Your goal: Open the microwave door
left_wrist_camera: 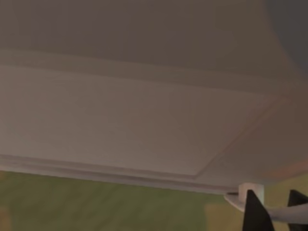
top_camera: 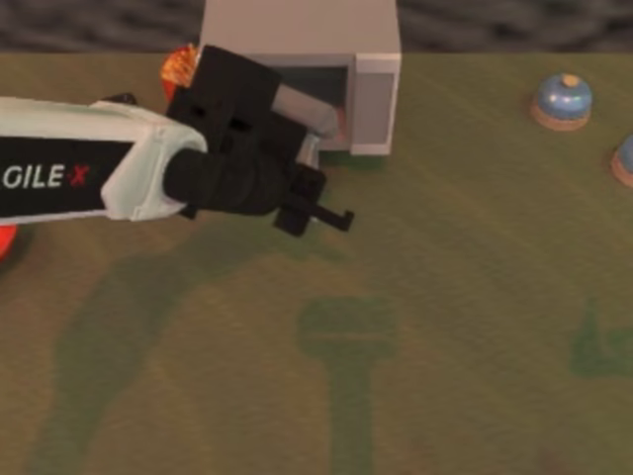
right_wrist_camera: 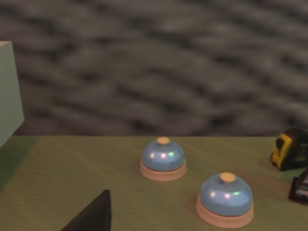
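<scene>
The microwave [top_camera: 297,30] stands at the table's back, middle. Its door [top_camera: 305,107] is swung partly out toward the left front, so a sliver of the pinkish cavity [top_camera: 341,121] shows beside the control panel strip [top_camera: 374,99]. My left gripper [top_camera: 307,166] reaches in from the left and is shut on the door's pale handle [top_camera: 309,148]. The left wrist view is filled by the door's face [left_wrist_camera: 134,115], with the handle [left_wrist_camera: 251,190] between my dark fingertips [left_wrist_camera: 254,214]. My right gripper [right_wrist_camera: 91,216] shows only as a dark tip at the frame edge, over the right of the table.
Two blue bells on tan bases [top_camera: 562,99] [top_camera: 625,158] stand at the right back. A yellow-and-black tape measure [right_wrist_camera: 290,149] and a dark object [right_wrist_camera: 301,185] lie beyond them. An orange object [top_camera: 180,67] sits left of the microwave, another [top_camera: 5,242] at the left edge.
</scene>
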`<state>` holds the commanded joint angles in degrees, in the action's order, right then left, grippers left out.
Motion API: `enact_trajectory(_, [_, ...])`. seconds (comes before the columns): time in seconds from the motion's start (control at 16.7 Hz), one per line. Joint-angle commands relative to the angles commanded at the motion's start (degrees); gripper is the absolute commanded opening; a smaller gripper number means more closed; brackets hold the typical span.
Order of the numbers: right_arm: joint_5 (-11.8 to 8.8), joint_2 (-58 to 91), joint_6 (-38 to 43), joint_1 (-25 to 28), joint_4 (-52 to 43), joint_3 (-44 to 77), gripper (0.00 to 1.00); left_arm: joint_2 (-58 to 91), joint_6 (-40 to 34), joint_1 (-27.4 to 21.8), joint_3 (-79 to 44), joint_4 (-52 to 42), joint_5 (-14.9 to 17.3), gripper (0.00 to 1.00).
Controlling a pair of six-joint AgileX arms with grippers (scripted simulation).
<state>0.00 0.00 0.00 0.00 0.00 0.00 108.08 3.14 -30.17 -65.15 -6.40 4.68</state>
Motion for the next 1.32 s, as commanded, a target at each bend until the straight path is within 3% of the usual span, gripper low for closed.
enact_trajectory(0.3, [0.0,0.0,0.0,0.0,0.0,0.0,1.00,0.0,0.0,0.0,0.0,0.0,0.0,0.00])
enact_trajectory(0.84, [0.0,0.0,0.0,0.0,0.0,0.0,1.00,-1.5,4.0,1.6,1.8,0.0,3.5,0.00])
enact_trajectory(1.32, [0.0,0.0,0.0,0.0,0.0,0.0,1.00,-1.5,4.2,1.7,1.9,-0.1,3.6,0.00])
